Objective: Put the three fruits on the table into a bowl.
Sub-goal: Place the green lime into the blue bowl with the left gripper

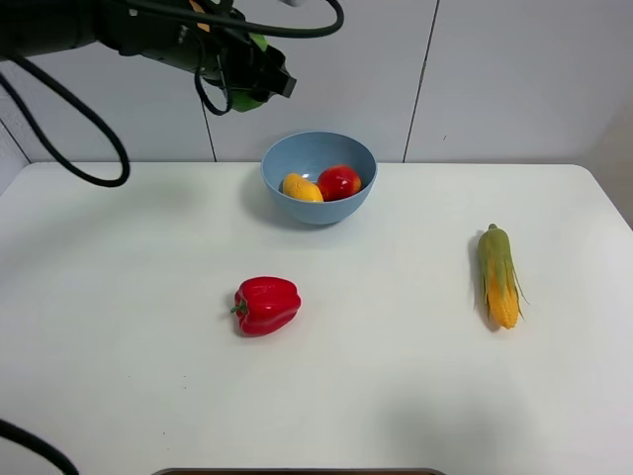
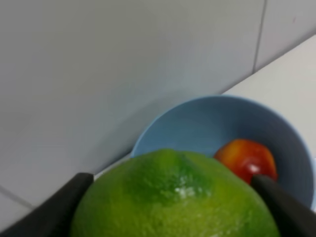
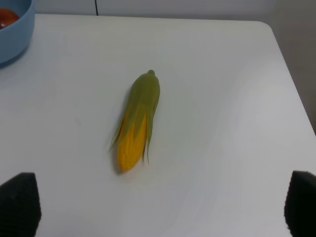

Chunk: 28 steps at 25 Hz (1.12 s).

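Lime (image 2: 175, 197) fills the lower half of the left wrist view, glossy and green, pinched between two dark fingers (image 2: 54, 210) that press against its flanks. From the high camera, the left gripper (image 1: 259, 84) hangs in the upper left of the frame, above the table (image 1: 119, 297) and just up and to the left of the bowl (image 1: 318, 203), with only a sliver of green showing between the black parts of the arm.

The light-blue bowl sits at upper centre of that frame, near the back edge of the white table. Inside it lie the mango (image 1: 302, 187), on the left, and the red peach-like fruit (image 1: 339, 182), on the right, touching each other. The left wrist view shows the red fruit again just past the lime, low in the bowl's hollow.

A red bell pepper (image 1: 266, 305) rests on the table in the middle of the high view, well below the bowl. A corn cob (image 1: 498, 276) with a green husk lies toward the right, its yellow end pointing to the lower edge of the frame.

In the right wrist view, the right gripper's (image 3: 163, 205) black fingertips (image 3: 19, 205) sit in the two bottom corners, spread wide, holding nothing, with the corn cob on the table beyond them.
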Available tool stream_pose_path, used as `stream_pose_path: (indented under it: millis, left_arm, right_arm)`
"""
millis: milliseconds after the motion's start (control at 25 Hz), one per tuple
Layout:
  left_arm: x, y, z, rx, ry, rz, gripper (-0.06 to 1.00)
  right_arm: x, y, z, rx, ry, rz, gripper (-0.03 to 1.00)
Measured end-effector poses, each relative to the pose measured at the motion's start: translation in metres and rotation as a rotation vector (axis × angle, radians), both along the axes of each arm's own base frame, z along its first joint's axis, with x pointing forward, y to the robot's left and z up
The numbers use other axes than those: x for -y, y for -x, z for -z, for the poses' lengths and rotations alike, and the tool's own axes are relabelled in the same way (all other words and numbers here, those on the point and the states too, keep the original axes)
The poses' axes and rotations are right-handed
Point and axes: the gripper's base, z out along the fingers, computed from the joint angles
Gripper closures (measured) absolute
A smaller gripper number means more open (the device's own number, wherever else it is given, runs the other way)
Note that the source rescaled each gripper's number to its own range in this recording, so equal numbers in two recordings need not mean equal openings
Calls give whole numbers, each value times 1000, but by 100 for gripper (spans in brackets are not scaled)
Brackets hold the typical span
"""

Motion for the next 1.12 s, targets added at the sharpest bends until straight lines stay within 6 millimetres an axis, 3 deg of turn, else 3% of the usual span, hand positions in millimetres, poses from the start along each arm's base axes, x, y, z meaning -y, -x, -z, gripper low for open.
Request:
stream_pose_path:
  millis: [480,760,1120]
  left_arm:
    - [41,-55,43,5,-12,17,92]
    - [43,-91,85,9,-26,-2,92]
    - [39,-107,131,-28,-41,-18,92]
  right_arm:
    - [0,0,0,0,0,0,-3]
    - [0,0,0,0,0,0,-3]
    - [0,0,0,0,0,0,-3]
